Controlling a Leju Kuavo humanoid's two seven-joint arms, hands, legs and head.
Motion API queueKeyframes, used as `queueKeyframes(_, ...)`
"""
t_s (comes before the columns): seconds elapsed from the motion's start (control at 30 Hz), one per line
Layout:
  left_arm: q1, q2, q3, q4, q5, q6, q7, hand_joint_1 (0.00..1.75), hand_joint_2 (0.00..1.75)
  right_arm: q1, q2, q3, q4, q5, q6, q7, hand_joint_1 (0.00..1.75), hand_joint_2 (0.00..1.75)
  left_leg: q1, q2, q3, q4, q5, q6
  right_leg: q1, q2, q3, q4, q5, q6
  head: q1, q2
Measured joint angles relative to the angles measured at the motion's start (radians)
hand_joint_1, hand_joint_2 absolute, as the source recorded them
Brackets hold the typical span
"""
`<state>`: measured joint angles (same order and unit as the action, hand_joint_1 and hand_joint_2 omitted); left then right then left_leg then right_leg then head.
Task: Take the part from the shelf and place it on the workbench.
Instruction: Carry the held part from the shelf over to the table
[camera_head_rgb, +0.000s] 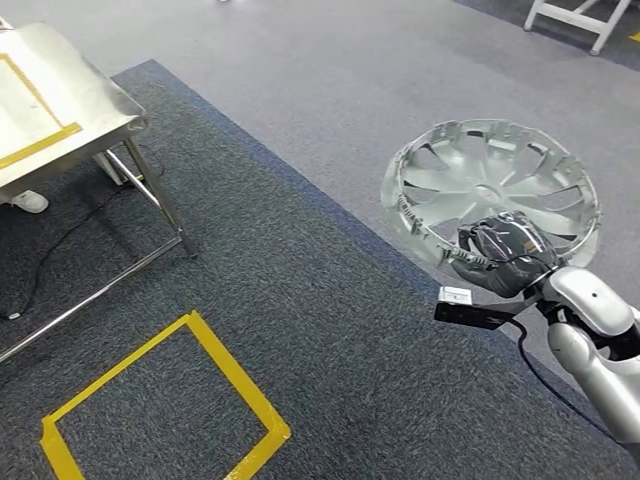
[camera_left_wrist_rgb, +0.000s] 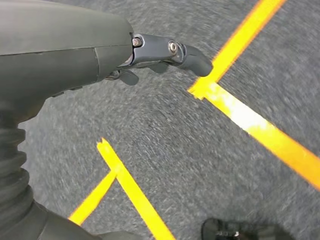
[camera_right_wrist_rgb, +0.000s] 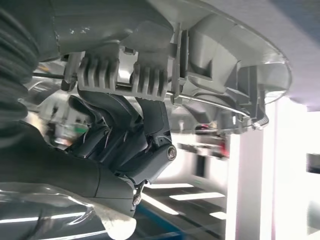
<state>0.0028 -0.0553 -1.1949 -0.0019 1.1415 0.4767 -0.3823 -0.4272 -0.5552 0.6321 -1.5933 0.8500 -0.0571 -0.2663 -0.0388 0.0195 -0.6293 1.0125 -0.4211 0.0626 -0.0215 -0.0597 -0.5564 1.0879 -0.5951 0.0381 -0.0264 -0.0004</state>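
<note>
Right robot hand (camera_head_rgb: 504, 252): right of frame, arm bent upward, fingers clamped on near rim of the part (camera_head_rgb: 490, 180).
Part: silver wheel cover, held flat over the floor (camera_head_rgb: 317, 90).
Left robot hand (camera_left_wrist_rgb: 166, 55): hangs over taped carpet, fingers apart, holding nothing.
Worktop (camera_head_rgb: 53, 100): upper left.

A: Where does the part (camera_head_rgb: 490, 185) sit?
B: At the right of the head view, above the floor — the right hand (camera_head_rgb: 507, 252) grips its near rim from above.
A: And the workbench (camera_head_rgb: 53, 110)?
B: Far left, well apart from the part; a cable (camera_head_rgb: 56, 245) lies under it.
A: The taped square (camera_head_rgb: 162, 405)?
B: On the carpet (camera_head_rgb: 317, 330), before the workbench — the left hand (camera_left_wrist_rgb: 158, 57) hangs above tape lines.
</note>
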Motion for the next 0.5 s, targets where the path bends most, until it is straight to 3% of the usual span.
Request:
queueKeyframes(0.03,-0.002,-0.001,0.0,0.0,0.001,0.001,-0.002,0.0,1.75,-0.003,0.003,0.002,0.002,0.001,-0.001,-0.001,1.75,1.75,0.002,-0.013,0.003,-0.003,0.001,0.002,-0.001,0.034,-0.032,0.059,-0.025,0.001,0.002,0.0)
queueKeyframes(0.1,-0.006,-0.005,0.0,0.0,0.002,0.003,-0.003,0.0,1.75,-0.006,0.009,0.006,0.007,0.004,-0.002,-0.004,1.75,1.75,0.005,-0.041,0.004,-0.002,-0.001,0.005,-0.001,0.058,-0.112,0.188,-0.062,0.006,0.005,0.0)
queueKeyframes(0.13,-0.007,-0.008,0.0,0.0,0.003,0.004,-0.002,0.0,1.75,-0.007,0.014,0.009,0.01,0.005,-0.002,-0.005,1.75,1.75,0.006,-0.056,0.005,-0.002,-0.002,0.005,-0.001,0.059,-0.141,0.221,-0.059,0.008,0.005,0.0)
queueKeyframes(0.17,-0.007,-0.01,0.0,0.0,0.004,0.006,-0.002,0.0,1.75,-0.008,0.018,0.011,0.013,0.005,-0.002,-0.006,1.75,1.75,0.009,-0.071,0.007,0.0,-0.004,0.004,-0.001,0.06,-0.15,0.214,-0.034,0.011,0.004,0.0)
queueKeyframes(0.2,-0.006,-0.011,0.0,0.0,0.006,0.008,-0.002,0.0,1.75,-0.011,0.023,0.014,0.015,0.006,-0.003,-0.007,1.75,1.75,0.012,-0.086,0.01,0.004,-0.007,0.001,-0.003,0.063,-0.139,0.168,0.008,0.014,0.005,0.0)
queueKeyframes(0.27,-0.007,-0.012,0.0,0.0,0.009,0.011,-0.001,0.0,1.75,-0.018,0.03,0.02,0.019,0.006,-0.004,-0.008,1.75,1.75,0.017,-0.116,0.01,0.017,-0.017,-0.01,-0.011,0.097,-0.09,0.037,0.084,0.02,0.005,0.0)
queueKeyframes(0.33,-0.006,-0.011,0.0,0.0,0.01,0.012,0.001,0.0,1.75,-0.024,0.036,0.025,0.023,0.006,-0.005,-0.008,1.75,1.75,0.02,-0.142,0.001,0.029,-0.022,-0.022,-0.015,0.129,-0.055,-0.031,0.101,0.015,0.006,0.0)
queueKeyframes(0.4,-0.001,-0.011,0.0,0.0,0.011,0.012,0.004,0.0,1.75,-0.027,0.042,0.028,0.024,0.007,-0.007,-0.008,1.75,1.75,0.023,-0.165,-0.007,0.03,-0.018,-0.033,-0.013,0.12,-0.045,-0.037,0.096,0.001,0.005,0.0)
queueKeyframes(0.43,0.002,-0.011,0.0,0.0,0.011,0.012,0.005,0.0,1.75,-0.029,0.047,0.028,0.024,0.007,-0.007,-0.008,1.75,1.75,0.023,-0.16,-0.009,0.032,-0.02,-0.039,-0.012,0.108,-0.042,-0.04,0.097,-0.004,0.006,0.0)
queueKeyframes(0.5,0.004,-0.011,0.0,0.001,0.011,0.012,0.006,0.0,1.75,-0.033,0.054,0.028,0.025,0.007,-0.008,-0.008,1.75,1.75,0.021,-0.108,-0.032,0.079,-0.048,-0.051,-0.013,0.083,-0.034,-0.048,0.098,-0.016,-0.001,0.0)
